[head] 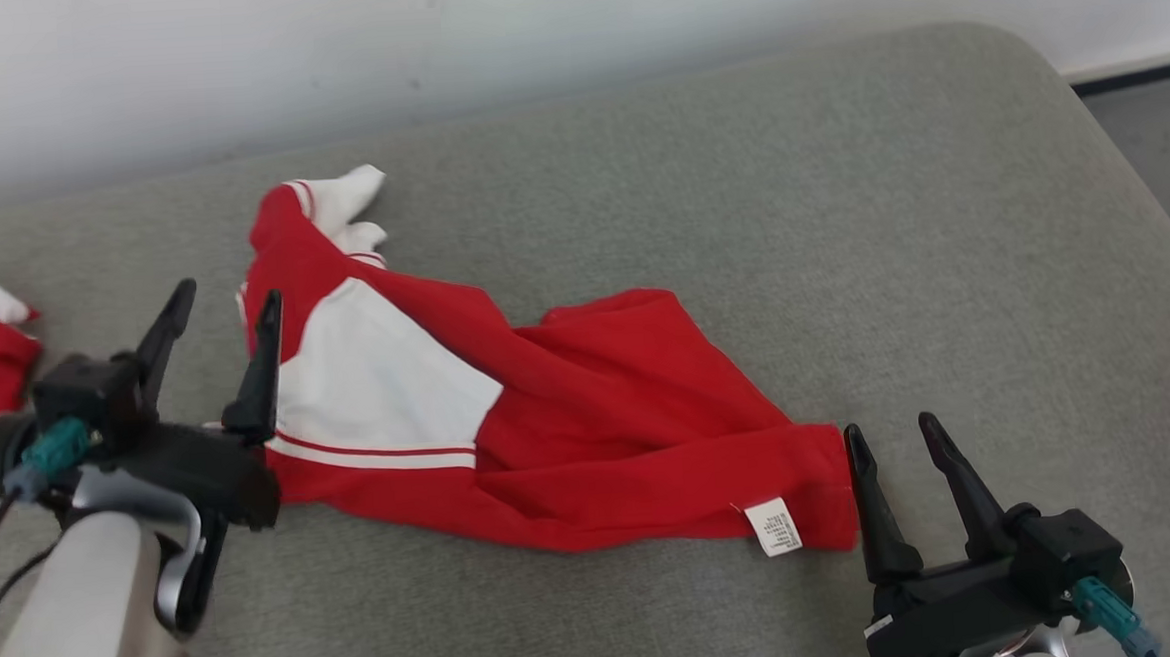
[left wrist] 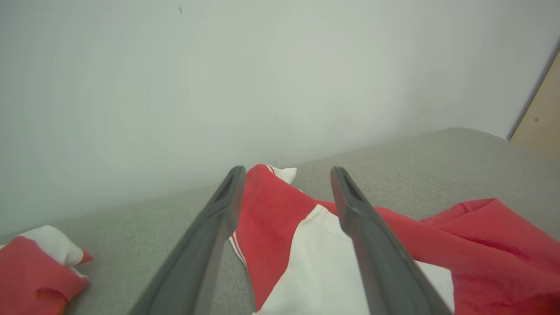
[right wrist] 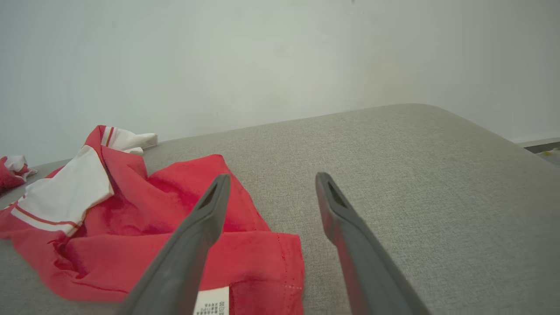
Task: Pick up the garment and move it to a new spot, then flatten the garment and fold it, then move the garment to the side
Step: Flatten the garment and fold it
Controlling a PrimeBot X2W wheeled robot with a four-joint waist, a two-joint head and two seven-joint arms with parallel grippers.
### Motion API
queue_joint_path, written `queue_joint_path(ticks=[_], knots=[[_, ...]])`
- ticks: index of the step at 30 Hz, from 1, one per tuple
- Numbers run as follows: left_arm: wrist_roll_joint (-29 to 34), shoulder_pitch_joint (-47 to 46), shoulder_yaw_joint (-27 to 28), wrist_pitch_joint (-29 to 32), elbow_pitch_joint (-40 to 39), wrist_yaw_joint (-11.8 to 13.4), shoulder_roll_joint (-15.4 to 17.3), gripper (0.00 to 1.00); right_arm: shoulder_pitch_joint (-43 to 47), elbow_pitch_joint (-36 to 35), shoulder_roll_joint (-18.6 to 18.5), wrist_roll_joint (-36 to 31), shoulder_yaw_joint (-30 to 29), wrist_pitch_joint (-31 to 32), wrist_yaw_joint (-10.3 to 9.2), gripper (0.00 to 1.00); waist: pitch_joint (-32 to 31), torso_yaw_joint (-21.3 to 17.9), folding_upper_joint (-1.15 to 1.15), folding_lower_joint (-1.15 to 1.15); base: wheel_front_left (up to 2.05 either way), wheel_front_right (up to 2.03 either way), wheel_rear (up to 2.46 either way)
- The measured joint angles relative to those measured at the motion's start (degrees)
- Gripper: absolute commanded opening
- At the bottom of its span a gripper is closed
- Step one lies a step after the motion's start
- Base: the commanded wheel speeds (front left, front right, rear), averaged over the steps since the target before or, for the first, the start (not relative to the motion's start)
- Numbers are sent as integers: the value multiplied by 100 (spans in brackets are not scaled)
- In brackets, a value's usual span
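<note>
Garment [head: 590, 418] sprawls between left claw [head: 230, 291] and right claw [head: 889, 424] (both agape, empty), bare grey cushion [head: 939, 200] beyond its edges.

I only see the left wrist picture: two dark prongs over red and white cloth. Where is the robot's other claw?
Observer: The right gripper sits at the garment's far end, beside the red hem.
Operator: Is it gripping the cloth?
Observer: No. Its jaws stand open, and the gap between them shows bare grey cushion.
Operator: Anything special at that end?
Observer: A small white label hangs at the hem's corner.
</note>
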Motion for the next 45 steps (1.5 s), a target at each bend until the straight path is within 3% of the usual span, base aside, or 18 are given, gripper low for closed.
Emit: queue_joint_path(ticks=[14,23,24,25,26,35,45], knots=[[-820,-1153,-1327,52,1718,0,209,100,-186,-78,0,34,62,0,0,100,532,-541,0,1,0,0,0],[-1166,-1458,-1730,-8,2345,0,242,100,-203,-118,0,-10,65,0,0,100,586,-706,0,0,0,0,0],[-1194,-1488,-1775,-9,2393,0,249,60,-202,-121,0,-10,65,0,0,100,588,-716,0,0,0,0,0],[-1232,-1517,-1813,-9,2431,0,254,8,-198,-124,0,-10,62,0,0,100,588,-723,0,0,0,0,0],[-1269,-1543,-1852,-11,2463,0,254,0,-194,-126,0,-11,63,0,0,100,585,-728,0,0,0,0,0],[-1361,-1546,-1850,-20,2097,0,267,0,-140,-123,0,-23,-11,0,0,100,461,-656,0,-1,0,0,0],[-914,-24,-1012,-33,133,107,159,0,136,-43,0,-80,-121,0,0,100,60,-191,-1,-2,0,0,0]])
